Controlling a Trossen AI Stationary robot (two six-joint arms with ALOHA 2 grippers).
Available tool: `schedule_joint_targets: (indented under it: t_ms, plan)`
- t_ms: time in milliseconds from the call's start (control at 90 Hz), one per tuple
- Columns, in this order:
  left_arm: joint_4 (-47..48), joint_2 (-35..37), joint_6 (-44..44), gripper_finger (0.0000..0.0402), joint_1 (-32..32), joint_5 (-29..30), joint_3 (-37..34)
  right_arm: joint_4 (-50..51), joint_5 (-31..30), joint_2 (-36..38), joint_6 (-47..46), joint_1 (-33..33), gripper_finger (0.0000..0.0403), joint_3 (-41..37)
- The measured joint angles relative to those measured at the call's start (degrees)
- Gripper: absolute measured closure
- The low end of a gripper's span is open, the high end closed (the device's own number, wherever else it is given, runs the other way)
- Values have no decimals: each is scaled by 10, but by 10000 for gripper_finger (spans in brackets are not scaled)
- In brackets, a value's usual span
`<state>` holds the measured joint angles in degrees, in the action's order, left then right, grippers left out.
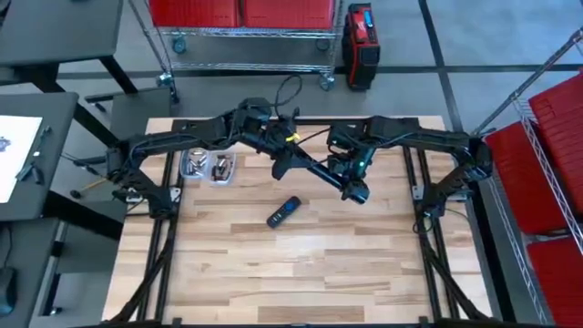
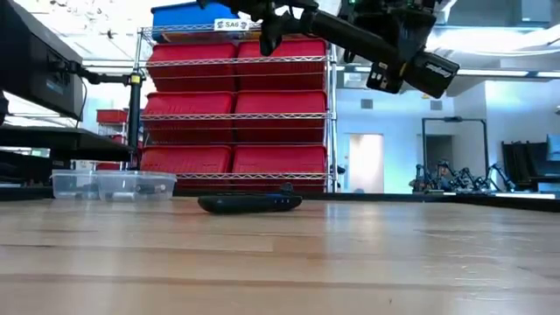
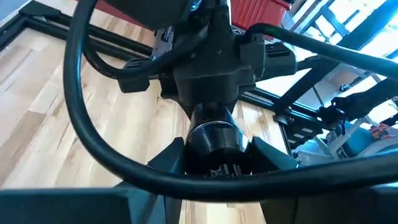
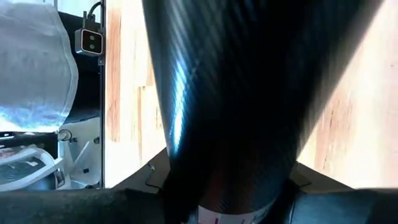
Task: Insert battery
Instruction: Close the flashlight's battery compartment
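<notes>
Both arms meet at a long black tube above the middle of the counter (image 1: 301, 273), well off the wood, and the low view shows nothing under them. The left pincer (image 1: 284, 167) sits near the counter's twelve o'clock edge, the right pincer (image 1: 355, 189) just beside it toward three o'clock. Each wrist view shows the black tube between the fingers, so both pincers are closed on it. The remote (image 1: 283, 211) lies flat and untouched near the centre of the counter, toward six o'clock of both pincers. Two clear bins (image 1: 209, 167) sit at about ten o'clock from it; they hold small silver cylinders that look like batteries. The step in hand looks like work on the held tube, with insertion not begun. Next, the arms likely need to keep holding the tube and working on it together.
</notes>
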<state>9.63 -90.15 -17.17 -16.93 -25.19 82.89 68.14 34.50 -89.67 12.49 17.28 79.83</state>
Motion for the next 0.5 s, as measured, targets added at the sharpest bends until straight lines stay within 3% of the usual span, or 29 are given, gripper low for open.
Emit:
schedule_joint_targets:
  t_ms: [500]
  plan:
    - [31,0,18,270,8,-4,0,-8,-1,-7,16,3,266,-1]
